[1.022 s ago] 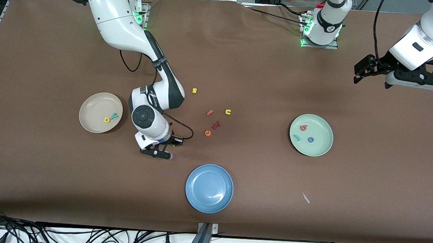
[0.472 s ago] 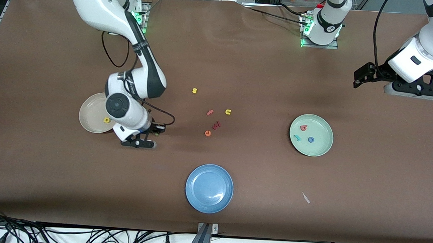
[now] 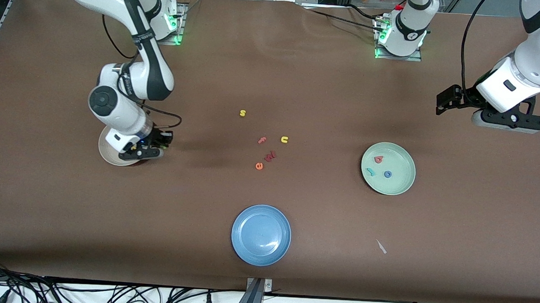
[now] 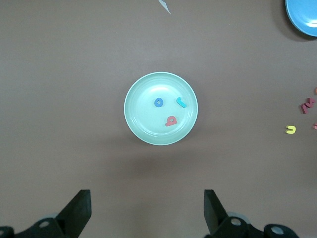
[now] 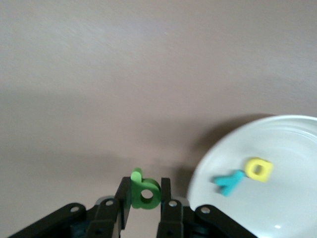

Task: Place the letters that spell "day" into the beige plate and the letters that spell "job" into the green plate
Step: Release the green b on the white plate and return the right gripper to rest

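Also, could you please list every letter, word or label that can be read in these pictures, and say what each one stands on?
"s": yellow s, on the table.
"u": yellow u, on the table.
"f": pink f, on the table.
"e": orange e, on the table.
"b", "o", "j": salmon b, blue o, teal j, in the green plate.
"d", "y": yellow d, teal y, in the beige plate.
"b": green b, in the right gripper.
Arm lettering: unreadable.

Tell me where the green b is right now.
The green b is pinched in the right gripper, in the air at the rim of the beige plate, where the yellow d and teal y lie.
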